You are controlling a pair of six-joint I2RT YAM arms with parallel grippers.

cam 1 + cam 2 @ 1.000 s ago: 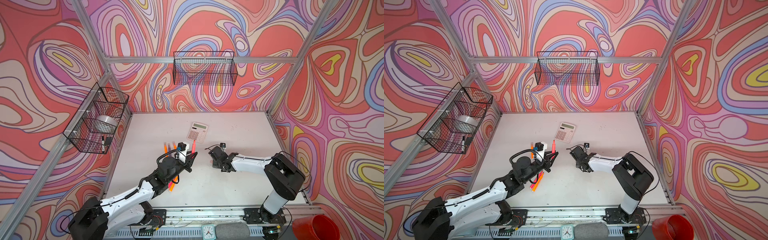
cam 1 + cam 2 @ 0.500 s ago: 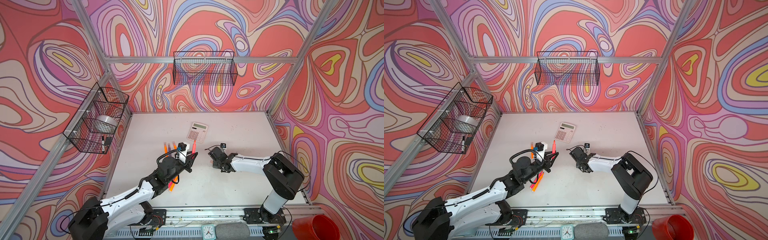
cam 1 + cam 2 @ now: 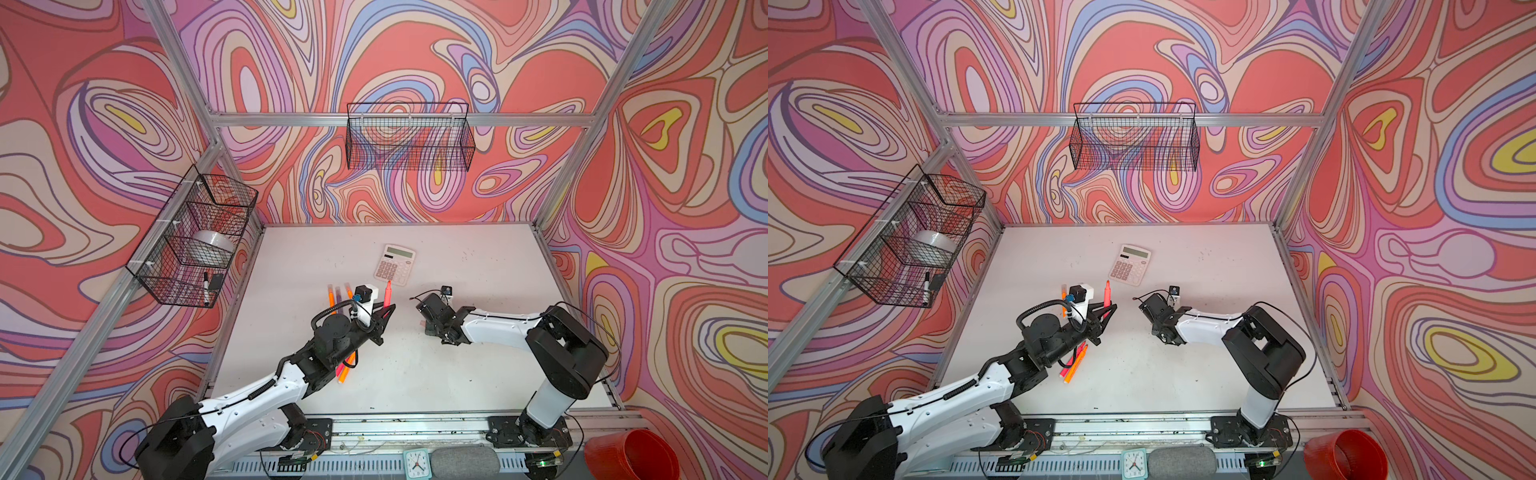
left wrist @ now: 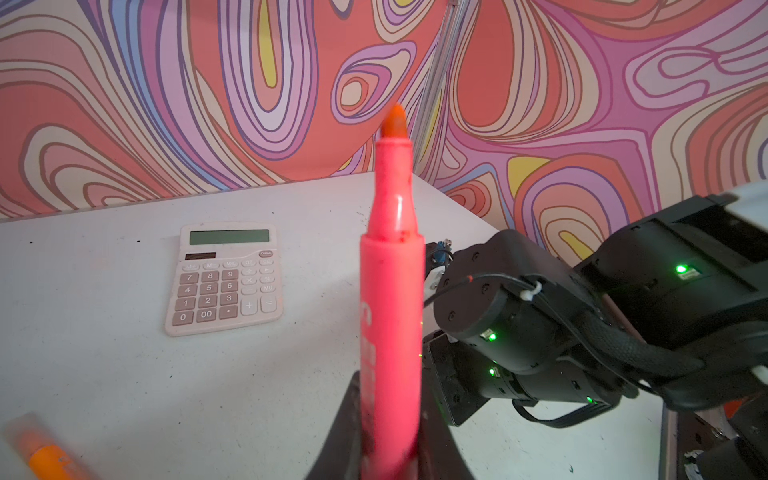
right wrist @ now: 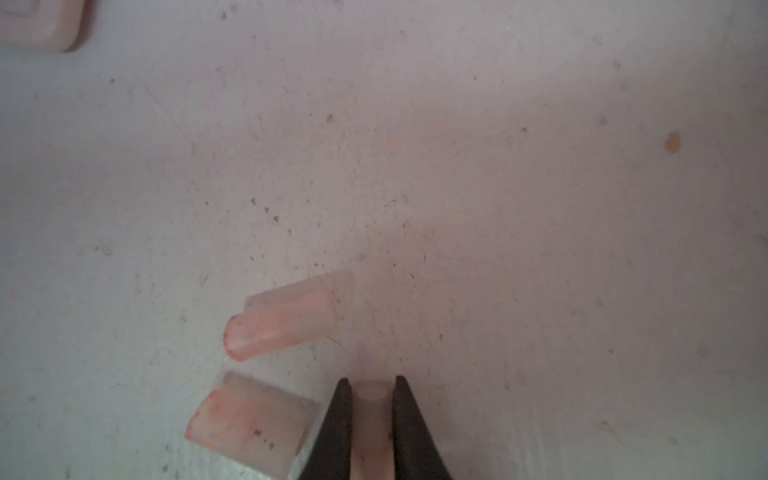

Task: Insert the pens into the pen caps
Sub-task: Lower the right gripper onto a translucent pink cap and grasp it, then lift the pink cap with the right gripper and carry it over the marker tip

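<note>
Left wrist view: pink-red pen gripped, cap pinched across the way

Front and centre, clamped low on its barrel between the tight-squeezed fingers of the left gripper [image 4: 388, 419]: a slim pink-red plastic marker pen [image 4: 390, 311], orange pointed tip bare and aimed away from the fingers. Behind it, flat on the white tabletop [image 4: 83, 374], a pale pink pocket calculator [image 4: 226, 276]. Off at the frame edge, blurred, an orange pen [image 4: 45, 457] lying on the table.

Over to the right wrist view now: right gripper [image 5: 372, 384] nosed down at the tabletop, black fingers [image 5: 409, 432] closed snugly around a stubby translucent pale-pink pen cap [image 5: 372, 419]. Just beside them, two more such caps lying flat: a nearer cap [image 5: 249, 419] hard up against one finger, touching or not, cannot tell, and a farther cap [image 5: 282, 324] a little apart.

In both top views, held pen [image 3: 388, 293] [image 3: 1107, 293] poking out past the left gripper toward the calculator, with a gap across to the right arm's wrist. Beneath the left arm, a loose bundle of orange and pink-red pens [image 3: 345, 370] on the table.
</note>
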